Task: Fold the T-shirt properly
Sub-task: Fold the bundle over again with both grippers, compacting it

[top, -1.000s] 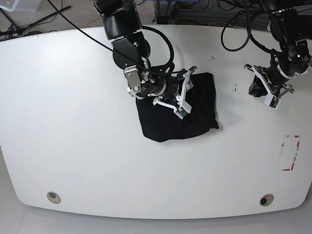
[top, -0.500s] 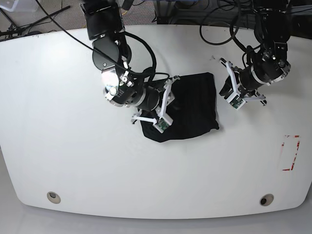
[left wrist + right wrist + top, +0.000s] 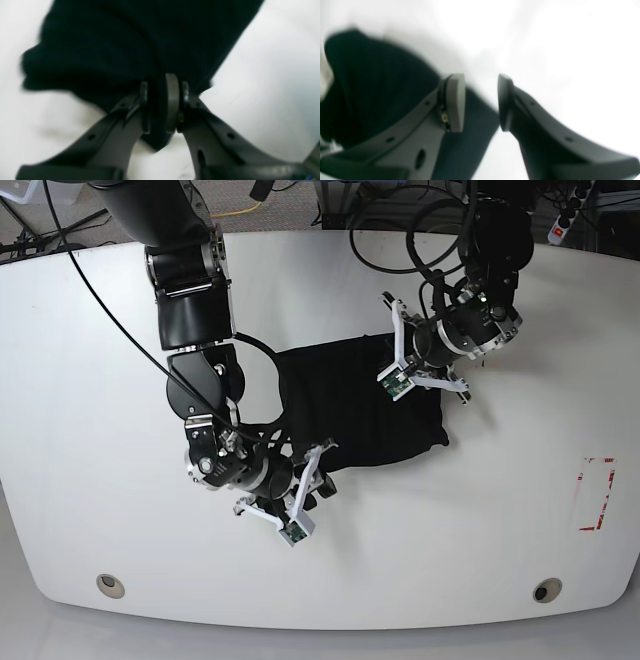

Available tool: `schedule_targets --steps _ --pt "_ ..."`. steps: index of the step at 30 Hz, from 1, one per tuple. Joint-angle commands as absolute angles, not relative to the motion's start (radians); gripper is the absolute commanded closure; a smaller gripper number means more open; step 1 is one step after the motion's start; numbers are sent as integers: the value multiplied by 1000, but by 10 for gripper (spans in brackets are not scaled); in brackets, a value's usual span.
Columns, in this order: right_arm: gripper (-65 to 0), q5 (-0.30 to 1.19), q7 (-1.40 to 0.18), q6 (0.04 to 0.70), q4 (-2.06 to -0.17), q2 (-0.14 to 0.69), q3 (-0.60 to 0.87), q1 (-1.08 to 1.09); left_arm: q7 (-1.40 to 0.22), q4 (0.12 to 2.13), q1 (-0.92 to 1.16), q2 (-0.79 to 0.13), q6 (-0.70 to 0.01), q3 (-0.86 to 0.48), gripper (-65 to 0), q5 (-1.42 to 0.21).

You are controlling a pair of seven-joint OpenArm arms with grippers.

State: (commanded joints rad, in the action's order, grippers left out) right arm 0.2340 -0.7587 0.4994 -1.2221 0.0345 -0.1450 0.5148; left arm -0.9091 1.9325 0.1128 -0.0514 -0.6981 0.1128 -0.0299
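Note:
The black T-shirt (image 3: 360,410) lies folded into a compact bundle at the middle of the white table (image 3: 100,380); no print shows. My left gripper (image 3: 400,368) is over its upper right part. In the left wrist view this gripper (image 3: 157,105) is partly open above the black T-shirt (image 3: 112,42), with nothing pinched between the pads. My right gripper (image 3: 318,482) sits low at the bundle's lower left corner. In the right wrist view it (image 3: 480,102) is open, the T-shirt (image 3: 370,90) lying behind its left finger and only its edge reaching into the gap.
A red tape mark (image 3: 597,495) is on the table at the right. Two round holes (image 3: 110,584) (image 3: 546,590) sit near the front edge. Cables (image 3: 400,220) hang behind the table's back edge.
The left arm swung in from the right over the shirt. The right arm drew back off the shirt, down and left to its lower corner. The shirt's upper left edge spread leftward.

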Motion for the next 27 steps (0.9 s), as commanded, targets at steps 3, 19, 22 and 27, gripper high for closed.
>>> schedule_targets --steps 3,19,22,27 --pt "-197 232 -667 499 -1076 35 -147 542 -909 1933 114 -53 -698 111 -82 -25" --pt "-195 137 -513 564 -1072 143 -142 366 -817 1644 50 -145 -698 22 -82 -24" --pt "-195 139 -556 564 -1153 168 -142 308 -816 1584 10 -162 -698 24 -82 -24" --pt "-195 139 -599 564 -1311 189 -143 200 -816 1527 -58 -183 -698 22 -82 -24"
